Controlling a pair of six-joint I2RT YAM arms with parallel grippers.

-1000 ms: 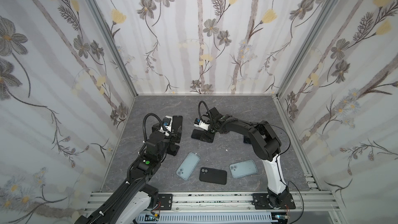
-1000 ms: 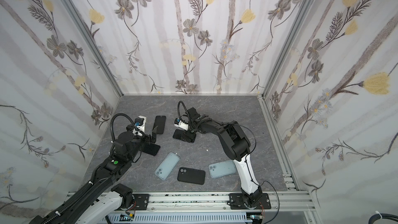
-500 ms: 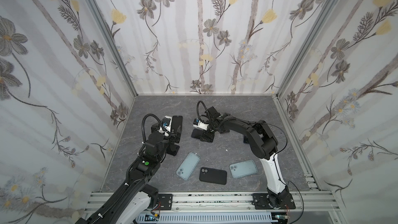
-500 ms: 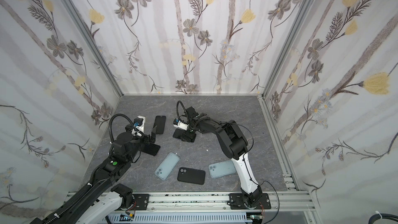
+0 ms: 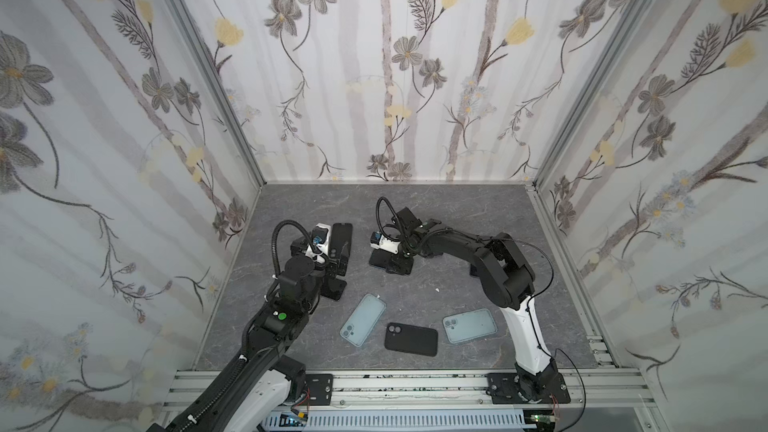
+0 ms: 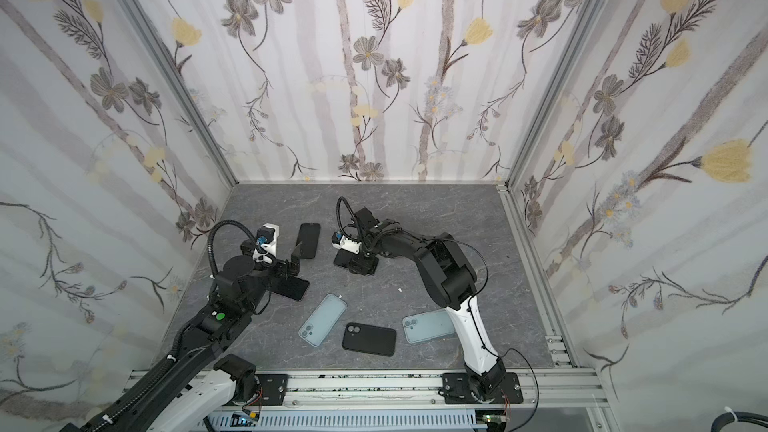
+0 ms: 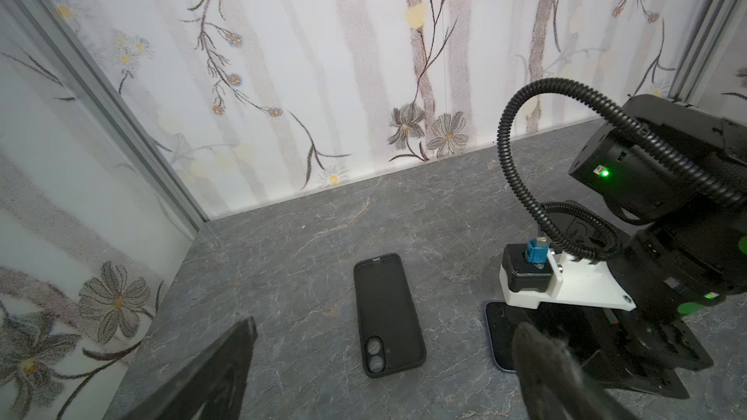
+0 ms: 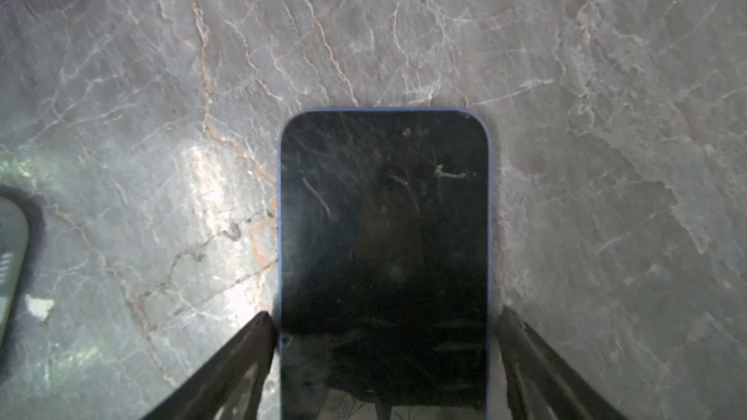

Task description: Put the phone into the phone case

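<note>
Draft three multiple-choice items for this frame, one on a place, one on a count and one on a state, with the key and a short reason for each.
1. The blue-rimmed phone lies:
A) between the fingers of the right gripper
B) inside a purple case
C) on the front rail

2. How many pale grey-blue phone-shaped pieces lie toward the front?
A) one
B) two
C) four

3. The left gripper is:
A) shut on a phone
B) shut on a case
C) open and empty

Key:
1 A: the right wrist view shows a finger on each side of the phone.
2 B: both top views show two, flanking a face-down black case.
3 C: the left wrist view shows its fingers wide apart, gripping nothing.
</note>
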